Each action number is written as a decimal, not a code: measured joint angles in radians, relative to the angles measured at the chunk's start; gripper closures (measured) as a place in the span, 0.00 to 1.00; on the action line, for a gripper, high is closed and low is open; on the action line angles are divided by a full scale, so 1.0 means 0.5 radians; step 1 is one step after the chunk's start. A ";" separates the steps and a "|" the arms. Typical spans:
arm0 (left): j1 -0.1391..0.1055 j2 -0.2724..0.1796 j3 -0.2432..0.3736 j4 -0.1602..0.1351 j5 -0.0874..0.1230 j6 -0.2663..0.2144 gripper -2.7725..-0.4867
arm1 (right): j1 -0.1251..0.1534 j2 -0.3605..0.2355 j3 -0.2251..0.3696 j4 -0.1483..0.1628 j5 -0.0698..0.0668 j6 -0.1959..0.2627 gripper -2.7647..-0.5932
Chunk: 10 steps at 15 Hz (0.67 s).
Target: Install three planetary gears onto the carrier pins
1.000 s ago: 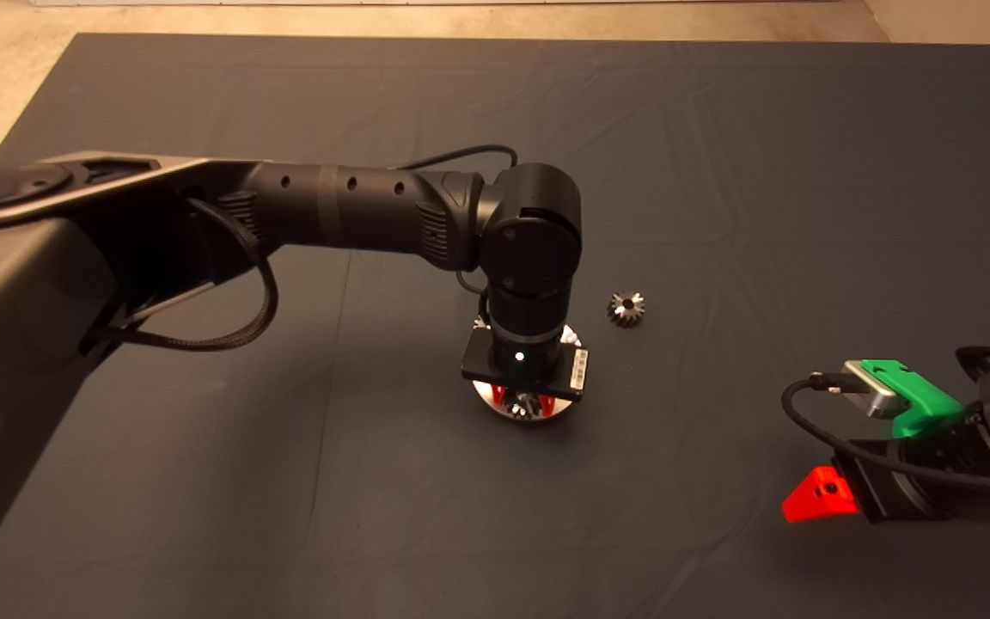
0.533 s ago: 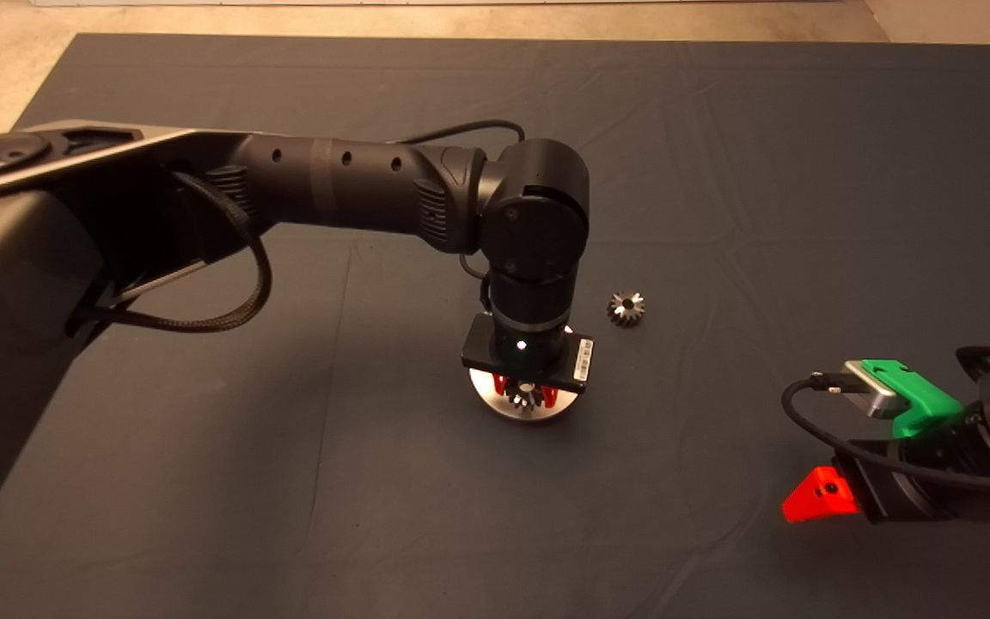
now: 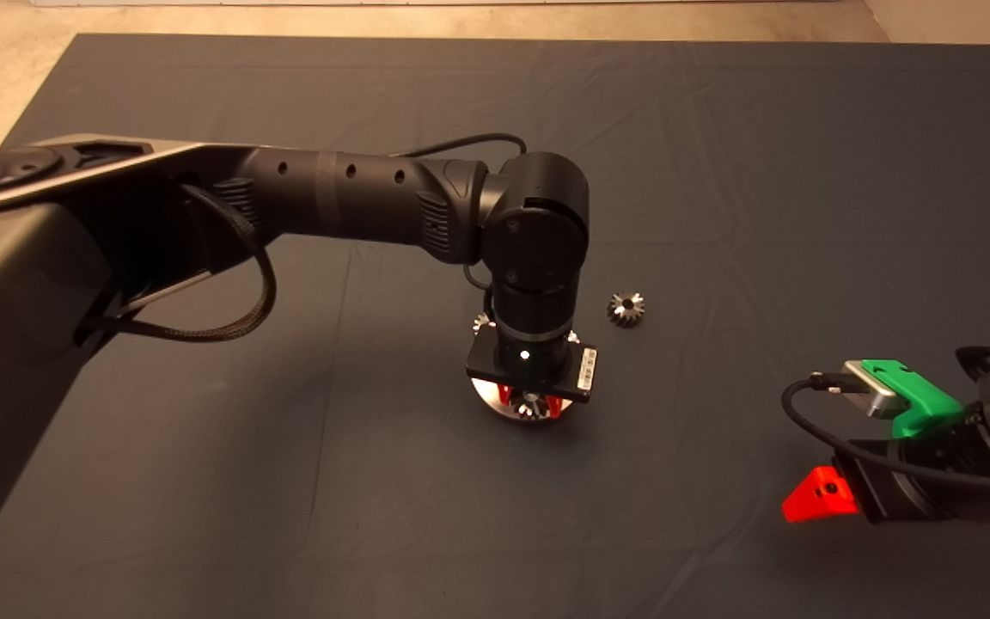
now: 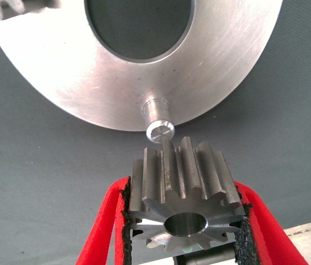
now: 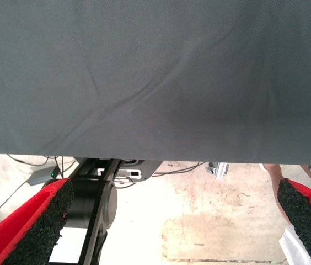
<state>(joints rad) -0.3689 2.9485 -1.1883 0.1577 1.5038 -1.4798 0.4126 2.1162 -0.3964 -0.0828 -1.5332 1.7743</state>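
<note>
left gripper (image 4: 184, 221) position: we see it above the near rim of the disc (image 4: 89, 88) at mid-mat, its red fingers (image 4: 103, 226) pinching one planetary gear (image 4: 184, 190) between the black pads. in the left wrist view the gear's centre hole faces the camera, and its teeth sit just beside a carrier pin (image 4: 157, 117) that stands upright near the disc's rim. we cannot tell whether gear and pin touch; the hole is not on the pin. at the corner of that view, the teeth of another gear (image 4: 4, 8) show over the disc, beyond the large centre hole. in the head view the wrist hides most of the disc (image 3: 488, 397).

a further gear (image 3: 626, 309) lies loose on the dark mat (image 3: 718, 172), near the disc on the right gripper's side.

right gripper (image 3: 856, 447): we find it at the lower right edge, well apart from the disc, fingers (image 5: 31, 229) spread wide and holding nothing. its wrist view shows the mat edge and bare floor with cables.
</note>
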 joint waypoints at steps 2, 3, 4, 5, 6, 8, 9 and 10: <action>0.001 -0.001 -0.006 0.000 -0.042 0.000 0.84 | 0.000 0.000 0.000 0.000 0.000 0.000 0.00; 0.006 -0.001 -0.006 0.001 -0.056 0.000 0.84 | 0.000 0.000 0.000 0.000 0.000 0.000 0.00; 0.017 -0.001 -0.008 0.003 -0.063 0.001 0.84 | 0.000 0.000 0.000 0.000 0.000 0.000 0.00; 0.032 -0.001 -0.013 0.004 -0.067 0.018 0.84 | 0.000 0.000 0.000 0.000 0.000 0.000 0.00; 0.050 -0.001 -0.025 0.004 -0.068 0.070 0.84 | 0.000 0.000 0.000 0.000 0.000 0.000 0.00; 0.091 -0.002 -0.071 0.006 -0.067 0.129 0.84 | 0.000 0.000 0.000 0.000 -0.001 0.000 0.00; 0.095 -0.002 -0.077 0.007 -0.061 0.130 0.84 | 0.000 0.000 0.000 0.000 0.000 0.000 0.00; 0.093 -0.002 -0.077 0.007 -0.061 0.130 0.84 | -0.001 0.001 0.000 0.000 0.000 0.000 0.00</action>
<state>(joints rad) -0.3223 2.9477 -1.2266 0.1611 1.4734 -1.4149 0.4121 2.1166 -0.3964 -0.0828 -1.5332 1.7743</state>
